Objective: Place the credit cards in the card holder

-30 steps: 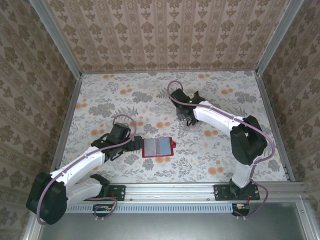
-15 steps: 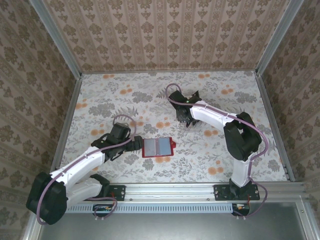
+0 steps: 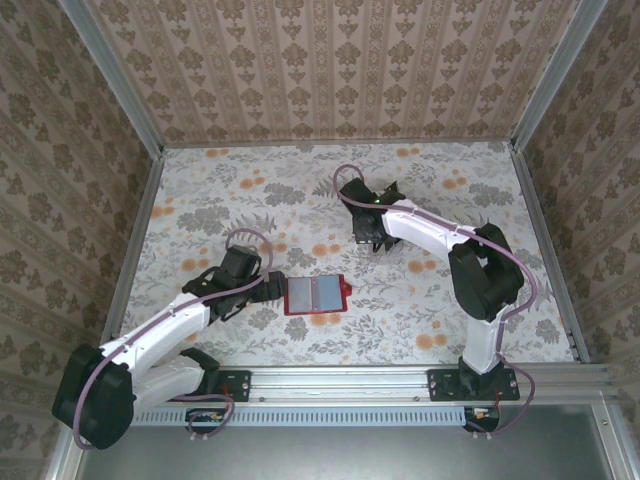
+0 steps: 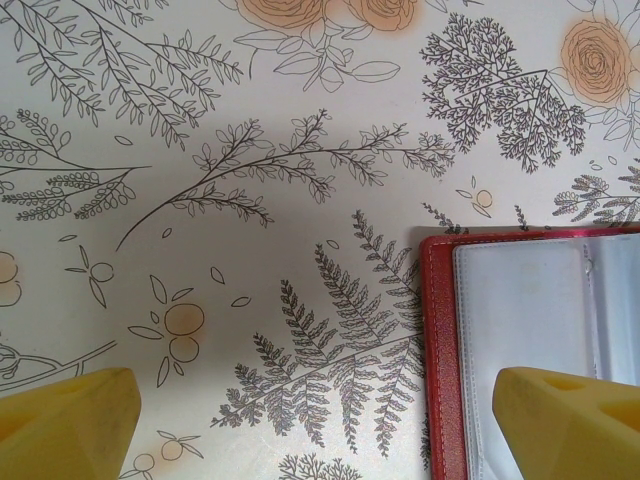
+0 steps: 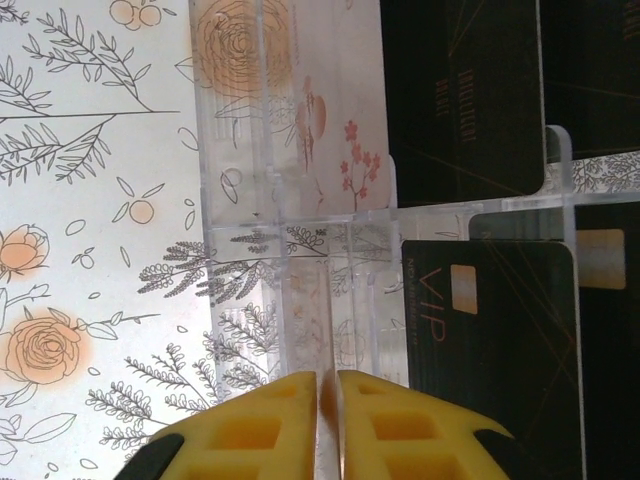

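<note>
Since the right gripper (image 5: 328, 385) is down at the clear rack (image 5: 290, 200) with its jaws squeezed almost together, and I can't tell if a card's actually pinched, I'd confirm the grip before lifting straight up, clear of the dividers. The credit cards (image 5: 490, 330) sit in its slots. The card holder (image 3: 315, 295) lies open mid-table, left gripper (image 4: 310, 395) spread wide at its left edge, with plenty of bare table between rack and holder

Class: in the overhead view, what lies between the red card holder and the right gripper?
Nothing; the top external view shows bare floral tabletop between the card holder and the right gripper.
</note>
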`<action>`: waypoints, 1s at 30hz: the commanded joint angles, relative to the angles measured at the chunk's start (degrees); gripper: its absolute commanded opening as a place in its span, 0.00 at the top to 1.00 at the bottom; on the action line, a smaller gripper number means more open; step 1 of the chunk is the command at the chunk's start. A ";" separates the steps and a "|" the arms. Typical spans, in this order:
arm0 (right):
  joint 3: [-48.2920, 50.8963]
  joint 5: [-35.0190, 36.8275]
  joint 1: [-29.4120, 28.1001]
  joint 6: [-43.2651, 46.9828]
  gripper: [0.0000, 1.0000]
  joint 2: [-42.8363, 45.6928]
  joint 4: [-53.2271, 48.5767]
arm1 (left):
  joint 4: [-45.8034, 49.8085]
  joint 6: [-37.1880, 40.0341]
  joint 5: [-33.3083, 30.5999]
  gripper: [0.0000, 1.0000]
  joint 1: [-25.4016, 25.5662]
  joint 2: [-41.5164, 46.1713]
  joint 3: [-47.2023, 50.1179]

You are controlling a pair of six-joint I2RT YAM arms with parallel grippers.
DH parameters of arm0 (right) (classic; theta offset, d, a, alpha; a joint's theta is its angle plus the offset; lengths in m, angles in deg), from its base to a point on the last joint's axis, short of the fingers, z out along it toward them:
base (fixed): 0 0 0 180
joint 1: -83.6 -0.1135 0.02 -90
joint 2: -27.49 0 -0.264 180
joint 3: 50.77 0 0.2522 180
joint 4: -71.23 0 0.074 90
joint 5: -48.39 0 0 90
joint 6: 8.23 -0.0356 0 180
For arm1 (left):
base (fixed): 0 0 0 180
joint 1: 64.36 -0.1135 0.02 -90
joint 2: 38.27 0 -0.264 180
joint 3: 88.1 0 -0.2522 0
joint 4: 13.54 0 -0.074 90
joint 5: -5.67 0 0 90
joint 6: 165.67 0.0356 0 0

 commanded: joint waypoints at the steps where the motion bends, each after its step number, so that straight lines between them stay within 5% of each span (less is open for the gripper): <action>1: 0.64 -1.28 0.56 -0.21 0.87 0.90 0.47 | -0.30 0.86 0.17 0.00 0.21 0.31 -0.08; 15: 2.76 -5.37 1.98 -1.19 0.87 0.93 2.78 | -0.27 0.65 0.04 0.00 0.25 0.47 -0.07; 30: 2.56 -8.05 2.96 -0.49 1.00 8.87 4.03 | -0.01 1.08 -0.02 0.00 0.30 0.09 -0.42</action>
